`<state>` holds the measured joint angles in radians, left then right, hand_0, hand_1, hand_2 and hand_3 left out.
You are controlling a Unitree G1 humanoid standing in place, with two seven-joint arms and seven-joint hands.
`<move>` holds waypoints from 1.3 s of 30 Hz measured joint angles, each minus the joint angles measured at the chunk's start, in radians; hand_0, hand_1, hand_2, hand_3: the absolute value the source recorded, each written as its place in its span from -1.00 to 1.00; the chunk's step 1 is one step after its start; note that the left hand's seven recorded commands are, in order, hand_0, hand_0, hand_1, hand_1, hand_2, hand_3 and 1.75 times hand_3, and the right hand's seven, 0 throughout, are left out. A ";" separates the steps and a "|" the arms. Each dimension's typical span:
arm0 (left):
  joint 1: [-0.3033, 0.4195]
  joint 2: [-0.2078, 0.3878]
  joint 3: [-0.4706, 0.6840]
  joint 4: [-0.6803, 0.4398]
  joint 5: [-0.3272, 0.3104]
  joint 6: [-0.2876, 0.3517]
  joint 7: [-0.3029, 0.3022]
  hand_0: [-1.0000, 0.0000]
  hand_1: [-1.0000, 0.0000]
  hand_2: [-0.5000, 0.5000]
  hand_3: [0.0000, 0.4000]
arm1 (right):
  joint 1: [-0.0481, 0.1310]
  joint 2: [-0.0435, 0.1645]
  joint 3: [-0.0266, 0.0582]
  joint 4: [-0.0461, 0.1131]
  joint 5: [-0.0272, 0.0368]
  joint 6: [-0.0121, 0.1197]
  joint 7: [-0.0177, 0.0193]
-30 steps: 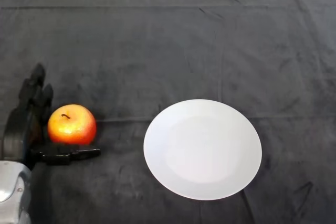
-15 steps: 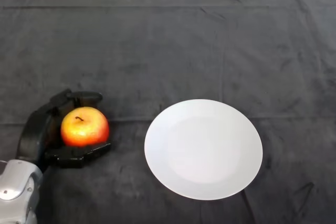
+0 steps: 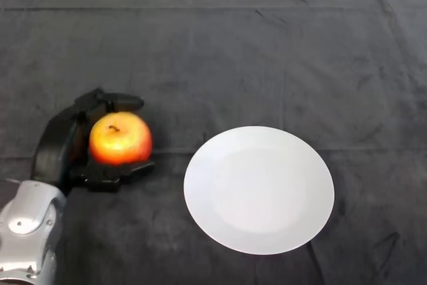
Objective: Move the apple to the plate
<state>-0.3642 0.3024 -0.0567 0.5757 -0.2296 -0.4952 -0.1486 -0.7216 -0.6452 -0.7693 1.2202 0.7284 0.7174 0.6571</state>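
On the left side of the table, the robot's left hand (image 3: 63,148) is wrapping around the apple (image 3: 121,138). Fingers are curling over the far side of the fruit, w/ the tips sitting just above its top edge, and the thumb is lying along the near side underneath it, so the apple is getting squeezed between the two. Def clamped on it, not loose.

The apple itself is red-orange w/ a yellowish patch near the stem, and the stem is pointing up, pretty much upright. Can't tell from this angle if the apple is touching the cloth or sitting slightly off it, since the thumb is covering the bottom.

The silver-grey forearm (image 3: 28,231) is coming in from the lower left corner, wrist angling up toward the apple.

The plate (image 3: 259,189) is sitting to the right of the apple, plain white, round, nothing on it atm. There's a strip of bare cloth between the thumb tip and the plate's left rim, so they're near but not touching. The apple is a bit farther back on the table than the plate's center.

Everything is resting on the dark grey cloth (image 3: 213,51), which is showing a few wrinkles and fold lines, esp. near the far edge and across the middle.
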 measured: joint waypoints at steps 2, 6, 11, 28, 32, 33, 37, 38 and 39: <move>0.001 -0.007 -0.023 -0.014 0.000 -0.007 0.020 -1.00 -1.00 0.00 1.00 | 0.000 0.000 0.0000 0.000 0.0000 0.000 -0.0001; 0.003 -0.029 -0.113 -0.024 0.014 -0.046 0.092 -1.00 -1.00 0.00 1.00 | 0.000 0.000 0.0000 0.000 0.0000 0.000 -0.0002; 0.004 -0.056 -0.242 -0.024 0.020 -0.077 0.182 -1.00 -1.00 0.00 1.00 | 0.000 0.000 0.0000 0.000 0.0000 0.000 -0.0004; 0.003 -0.056 -0.534 -0.023 0.020 -0.117 0.269 -1.00 -1.00 0.00 1.00 | 0.000 0.000 0.0000 0.000 0.0000 0.000 -0.0005; 0.000 -0.055 -0.574 -0.019 0.020 -0.132 0.274 -1.00 -1.00 0.00 1.00 | 0.000 0.000 0.0000 0.000 0.0000 0.000 -0.0006; -0.002 -0.054 -0.585 -0.016 0.019 -0.135 0.277 -1.00 -1.00 0.00 1.00 | 0.000 0.000 0.0000 0.000 0.0000 0.000 -0.0005; -0.006 -0.054 -0.610 0.007 0.018 -0.139 0.275 -1.00 -1.00 0.00 1.00 | 0.000 0.000 0.0000 0.000 0.0000 0.000 -0.0006; -0.007 -0.054 -0.612 0.016 0.018 -0.141 0.273 -1.00 -1.00 0.00 1.00 | 0.000 0.000 0.0000 0.000 0.0000 0.000 -0.0006; -0.007 -0.053 -0.614 0.023 0.017 -0.142 0.269 -1.00 -1.00 0.00 1.00 | 0.000 0.000 0.0000 0.000 0.0000 0.000 -0.0006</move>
<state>-0.3716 0.2499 -0.6704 0.5992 -0.2124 -0.6367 0.1200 -0.7216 -0.6452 -0.7693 1.2202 0.7285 0.7174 0.6565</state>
